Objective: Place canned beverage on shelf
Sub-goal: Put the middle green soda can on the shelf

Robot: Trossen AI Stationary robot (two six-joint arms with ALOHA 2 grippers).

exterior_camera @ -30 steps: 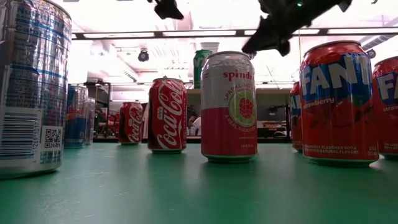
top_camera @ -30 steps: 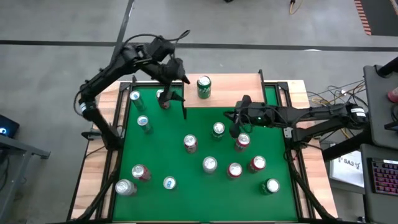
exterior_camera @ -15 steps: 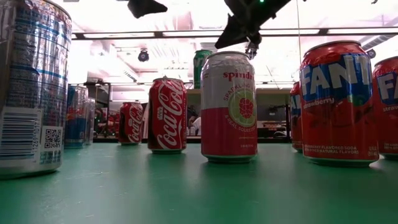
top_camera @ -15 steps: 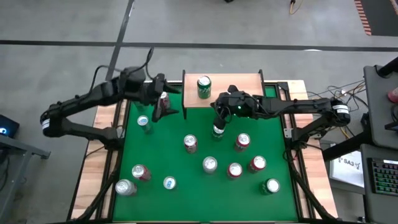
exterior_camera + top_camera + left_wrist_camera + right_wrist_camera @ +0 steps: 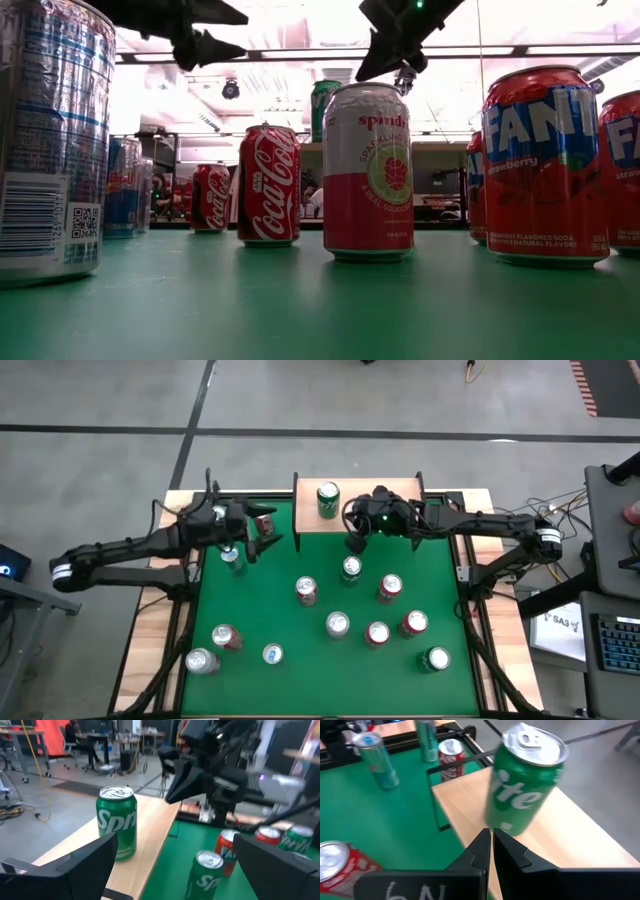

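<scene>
A green Sprite can [image 5: 328, 500] stands upright on its base on the shelf [image 5: 385, 500], a light wooden board at the table's far middle. The can also shows in the left wrist view [image 5: 116, 822] and the right wrist view [image 5: 525, 785]. My right gripper [image 5: 353, 544] hangs shut and empty over the shelf's near edge, just right of the can; its fingers [image 5: 491, 847] point at the can's foot. My left gripper [image 5: 270, 538] stands open and level at the far left, left of the shelf, with nothing between its fingers [image 5: 85, 865].
Several cans stand on the green felt [image 5: 300, 680]: a green one [image 5: 351, 568] and a red one [image 5: 390, 588] near the right gripper, a Coke can [image 5: 264, 522] and a blue can [image 5: 232, 558] by the left gripper. More stand toward the near edge [image 5: 337, 624].
My left gripper has drawn back from the shelf's left end toward the table's left edge, sinking and tipping from pointing down to level, still open. My right gripper, still shut, has gone from over the felt cans toward the far edge, up to the shelf. The Sprite can has stayed put.
</scene>
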